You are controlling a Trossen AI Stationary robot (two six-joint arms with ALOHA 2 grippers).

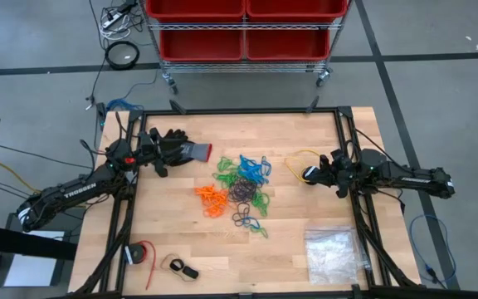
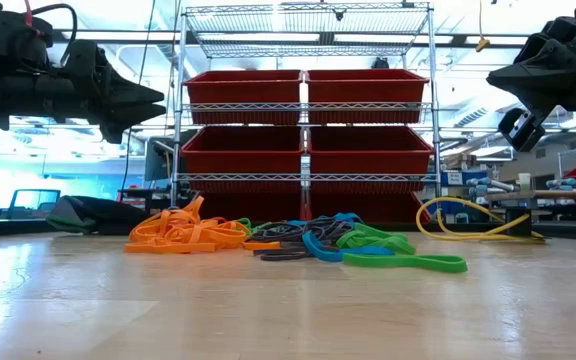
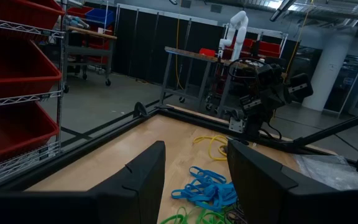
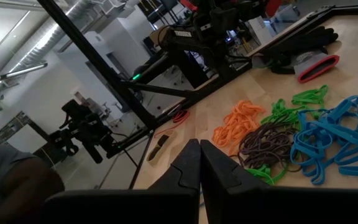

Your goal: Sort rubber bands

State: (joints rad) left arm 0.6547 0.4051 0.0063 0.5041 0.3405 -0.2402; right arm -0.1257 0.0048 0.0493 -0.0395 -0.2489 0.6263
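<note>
The rubber bands (image 1: 239, 187) lie in a loose heap at the middle of the table: orange (image 2: 183, 232), green (image 4: 291, 106), blue (image 3: 204, 190) and dark loops, partly sorted by colour. My left gripper (image 3: 194, 180) hangs open above the table's left side, over a black glove (image 1: 185, 149), pointing level toward the heap. My right gripper (image 4: 199, 165) is shut and hangs above the table's right side (image 1: 309, 174), right of the heap, pointing at it. Neither gripper touches anything.
A yellow cable (image 1: 299, 159) curls on the table just beyond my right gripper. A clear plastic bag (image 1: 332, 249) lies at the near right. A red-and-black loop (image 1: 139, 253) and a small dark item (image 1: 182, 268) lie at the near left. A rack of red bins (image 2: 308, 140) stands behind the table.
</note>
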